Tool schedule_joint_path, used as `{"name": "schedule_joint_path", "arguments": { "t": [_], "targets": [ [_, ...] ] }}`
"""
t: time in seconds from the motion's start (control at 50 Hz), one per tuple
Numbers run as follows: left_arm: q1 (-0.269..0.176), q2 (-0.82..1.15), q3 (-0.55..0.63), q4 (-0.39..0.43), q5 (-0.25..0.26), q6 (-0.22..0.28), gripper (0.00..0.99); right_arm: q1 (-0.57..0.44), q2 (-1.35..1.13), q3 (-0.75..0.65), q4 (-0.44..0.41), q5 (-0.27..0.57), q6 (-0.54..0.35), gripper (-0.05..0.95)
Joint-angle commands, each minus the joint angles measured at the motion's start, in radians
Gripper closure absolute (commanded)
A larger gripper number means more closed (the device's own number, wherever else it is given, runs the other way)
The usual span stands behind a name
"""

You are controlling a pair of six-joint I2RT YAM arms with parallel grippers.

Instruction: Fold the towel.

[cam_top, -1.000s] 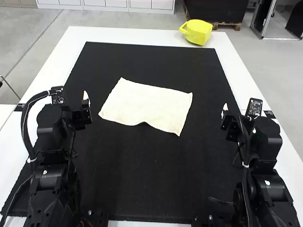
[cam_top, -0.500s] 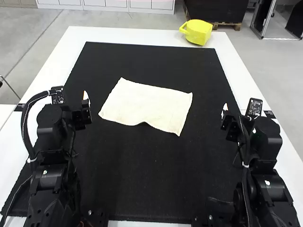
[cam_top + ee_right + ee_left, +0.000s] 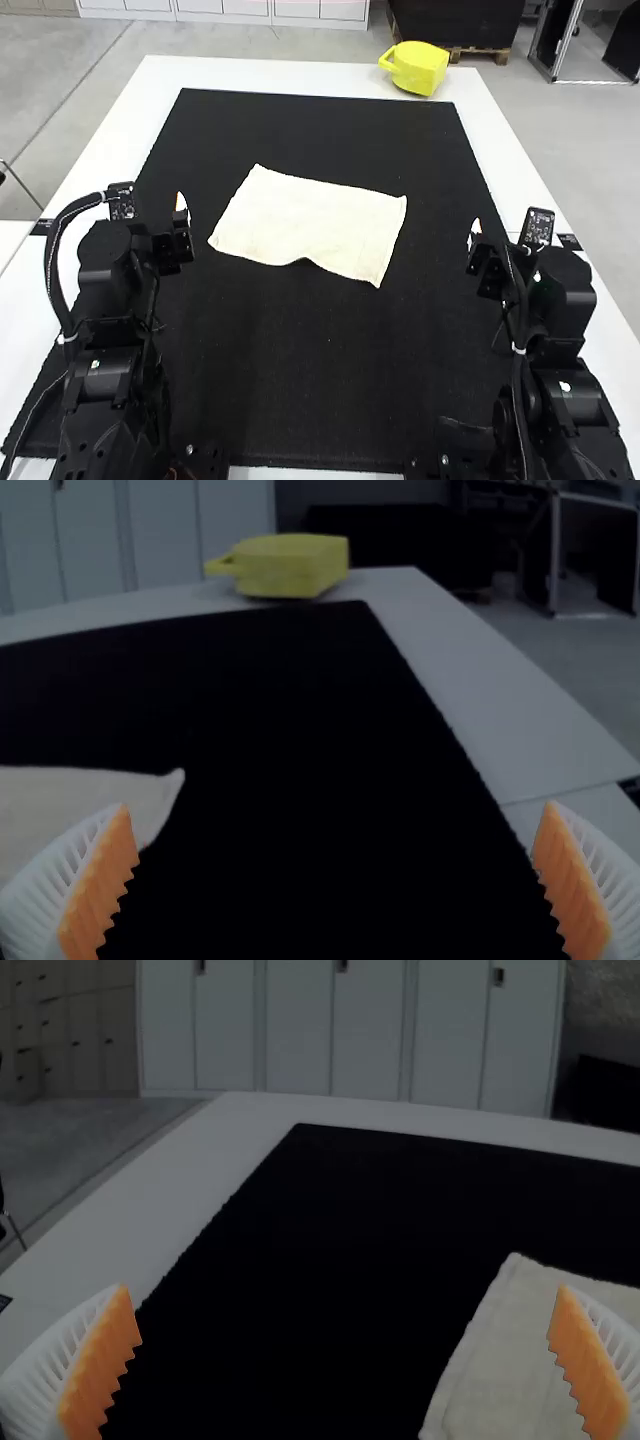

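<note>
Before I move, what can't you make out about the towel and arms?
- High view: underside of the towel, hidden by its upper face.
- Both wrist views: part of the towel, cut off by the edge.
- High view: bases of the left arm and right arm, cut off by the lower edge.

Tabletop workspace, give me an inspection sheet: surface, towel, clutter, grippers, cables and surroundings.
Surface: black mat on a white table.
Job's things: cream towel lying mostly flat on the mat, near edge dipping inward.
Clutter: yellow container with a handle, at the table's far right.
Grippers: left gripper and right gripper both open, holding nothing.
Cables: black cable looping out beside the left arm.
Surroundings: white tabletop bordering the mat's far edge and sides.
</note>
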Motion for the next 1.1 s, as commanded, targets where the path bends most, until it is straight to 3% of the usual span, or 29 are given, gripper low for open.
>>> {"name": "schedule_joint_path", "arguments": {
  "t": [0.0,0.96,1.02,1.08],
  "targets": [
    [0.005,-0.007,-0.004,0.004,-0.011,-0.008,0.034,0.008,-0.011,-0.006,0.006,-0.008,0.008,-0.01],
    [0.005,-0.007,-0.004,0.004,-0.011,-0.017,0.034,0.008,-0.011,-0.006,0.008,-0.008,0.008,-0.01],
    [0.005,-0.007,-0.004,0.013,-0.011,0.014,0.034,0.006,-0.011,-0.006,0.02,-0.008,0.002,-0.01],
    [0.002,-0.007,-0.004,0.032,-0.011,0.103,0.036,0.005,-0.011,-0.006,0.049,-0.008,-0.04,-0.01]
  ]
}}
